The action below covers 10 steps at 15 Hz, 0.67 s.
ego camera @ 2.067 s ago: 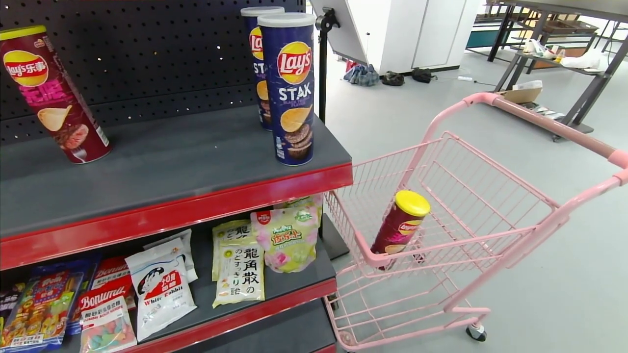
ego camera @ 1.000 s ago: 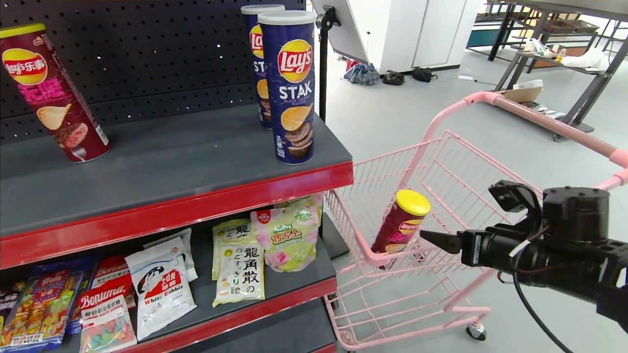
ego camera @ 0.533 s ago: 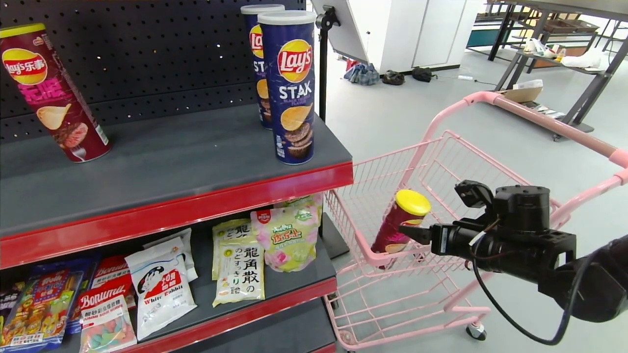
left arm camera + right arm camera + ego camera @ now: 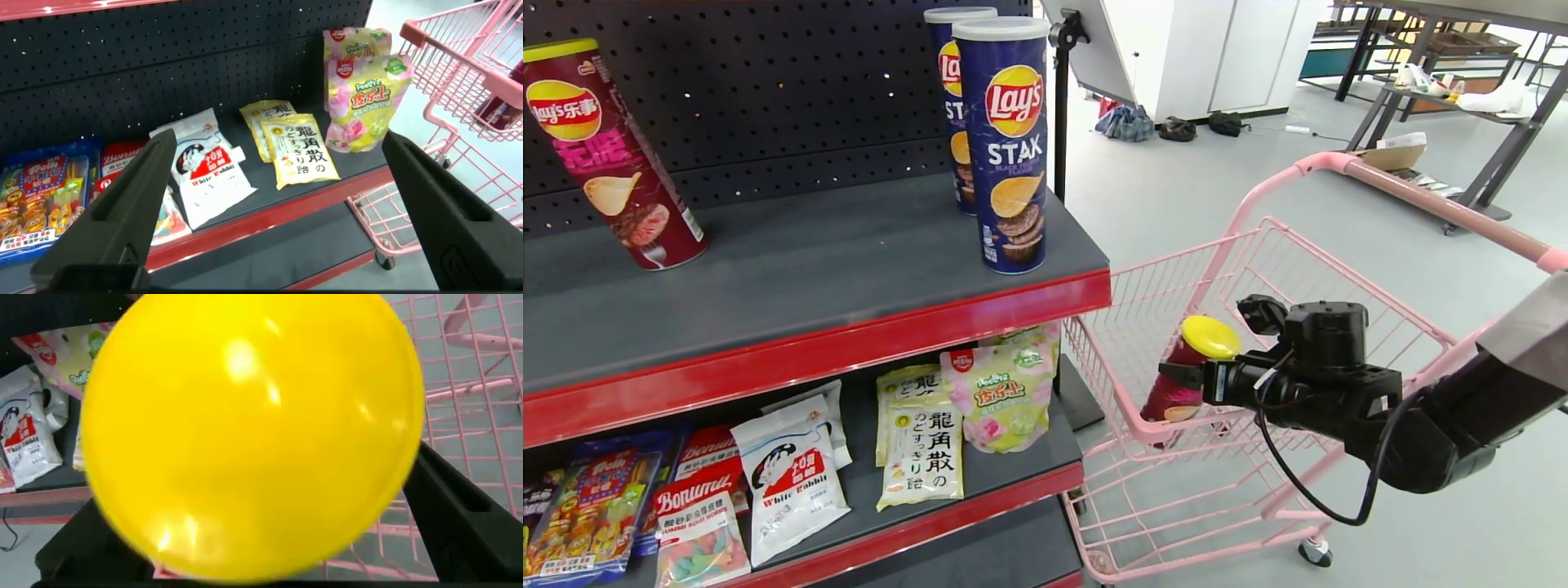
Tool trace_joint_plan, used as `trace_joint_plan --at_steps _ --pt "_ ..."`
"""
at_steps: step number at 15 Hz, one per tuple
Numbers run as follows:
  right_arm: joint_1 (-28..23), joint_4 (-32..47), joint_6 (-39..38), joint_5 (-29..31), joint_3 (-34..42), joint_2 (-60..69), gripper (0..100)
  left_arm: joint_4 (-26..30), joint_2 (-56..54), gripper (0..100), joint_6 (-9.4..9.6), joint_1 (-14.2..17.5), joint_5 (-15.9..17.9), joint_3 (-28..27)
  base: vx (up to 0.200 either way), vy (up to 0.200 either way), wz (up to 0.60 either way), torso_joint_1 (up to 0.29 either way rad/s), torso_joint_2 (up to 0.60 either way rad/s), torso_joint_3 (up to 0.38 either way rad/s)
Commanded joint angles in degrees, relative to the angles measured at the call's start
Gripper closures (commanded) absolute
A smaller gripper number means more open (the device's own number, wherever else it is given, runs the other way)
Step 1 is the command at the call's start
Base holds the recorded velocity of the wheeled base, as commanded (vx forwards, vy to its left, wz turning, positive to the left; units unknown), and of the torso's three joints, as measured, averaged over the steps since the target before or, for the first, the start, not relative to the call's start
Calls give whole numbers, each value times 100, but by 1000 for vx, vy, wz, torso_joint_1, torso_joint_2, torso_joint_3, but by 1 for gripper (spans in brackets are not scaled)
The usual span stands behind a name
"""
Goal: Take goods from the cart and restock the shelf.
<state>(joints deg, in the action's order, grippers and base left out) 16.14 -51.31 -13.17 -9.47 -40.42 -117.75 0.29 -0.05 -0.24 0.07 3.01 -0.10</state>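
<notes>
Red chip can (image 4: pixel 1172 402), yellow lid (image 4: pixel 253 433) up: leaning in the corner of the pink cart (image 4: pixel 1258 237) nearest the shelf, right of centre in the head view, top tipped toward the upper right; not yet lifted.

Right gripper (image 4: pixel 1186 371) at the can's upper body just under the lid, coming in level from the right of the frame; fingers spread, one showing on each side of the lid in the right wrist view, nothing pinched so far.

Judged step: closing on the can. To do it well: centre the can between the fingers before squeezing; match the wrist to the can's lean so both pads meet the wall flat; grip on the body below the lid, not on the lid's rim, likely to slip or pop; close gently, a thin tube probably denting easily; lift up and clear of the cart's wire rim before swinging left.

Top shelf (image 4: pixel 809 269), left half of the frame: two blue cans (image 4: pixel 1005 147) at its right end, a matching red can (image 4: pixel 605 155) at upper left, bare board between as a likely landing spot.

Snack bags (image 4: pixel 923 441) on the lower shelf, bottom left.

Left gripper (image 4: pixel 276 137) spread wide, holding nothing, facing that lower shelf.
</notes>
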Motion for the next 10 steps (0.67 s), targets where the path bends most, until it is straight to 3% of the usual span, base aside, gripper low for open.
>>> trace_joint_plan --at_steps 1,5,6,10 --pt "12 -2 -11 -2 -264 -240 0 6 5 0 -2 1 -2 1 0 0 0 0 0 0" --pt "100 -63 -11 51 -537 -556 0 -3 5 0 7 1 7 1 0 0 0 0 0 0" --pt "109 -239 -37 77 -528 -618 100 -3 5 0 7 10 7 1 0 0 0 0 0 0" --pt "117 -362 -37 68 -493 -644 100 -3 5 0 42 10 7 1 0 0 0 0 0 0"
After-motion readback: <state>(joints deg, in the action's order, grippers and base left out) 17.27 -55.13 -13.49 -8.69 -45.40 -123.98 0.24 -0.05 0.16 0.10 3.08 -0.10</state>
